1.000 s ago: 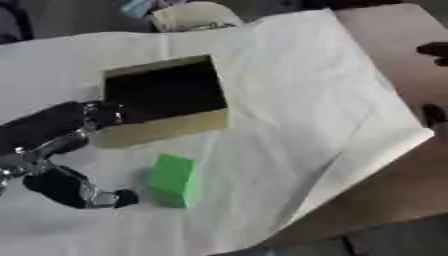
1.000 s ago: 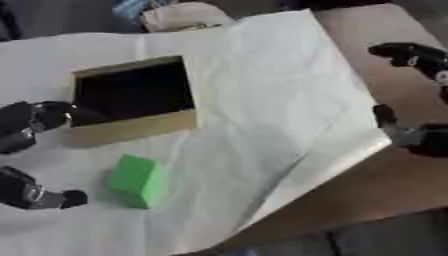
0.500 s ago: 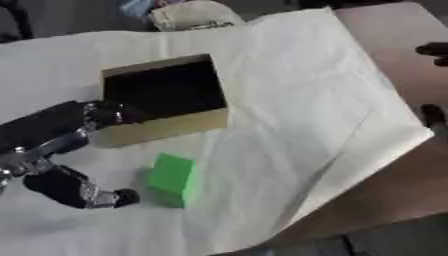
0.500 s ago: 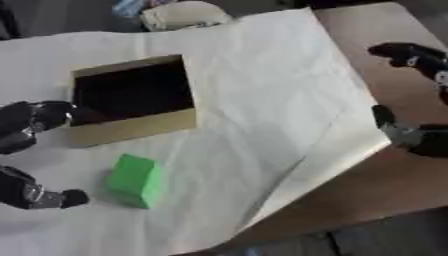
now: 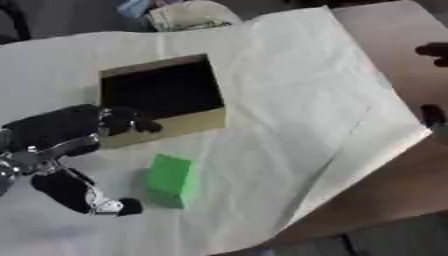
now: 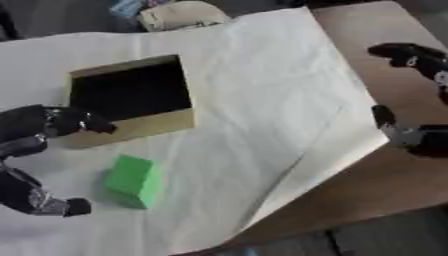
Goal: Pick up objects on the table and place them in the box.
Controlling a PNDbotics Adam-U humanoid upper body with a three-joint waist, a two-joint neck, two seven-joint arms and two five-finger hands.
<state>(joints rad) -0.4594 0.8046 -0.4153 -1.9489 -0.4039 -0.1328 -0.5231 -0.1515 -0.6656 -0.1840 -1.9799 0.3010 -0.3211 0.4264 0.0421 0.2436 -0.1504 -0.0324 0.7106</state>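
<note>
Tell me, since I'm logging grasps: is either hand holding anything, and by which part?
Nothing is held. The left hand is open beside the green block, not touching it; the right hand is open, empty.

A bright green block (image 5: 171, 179) stands upright on the white sheet, apart from the box and just toward 6 o'clock of its near wall. The box (image 5: 166, 126) is tan cardboard, open-topped, dark inside, and sits slightly askew toward 11 o'clock of the view's middle.
</note>
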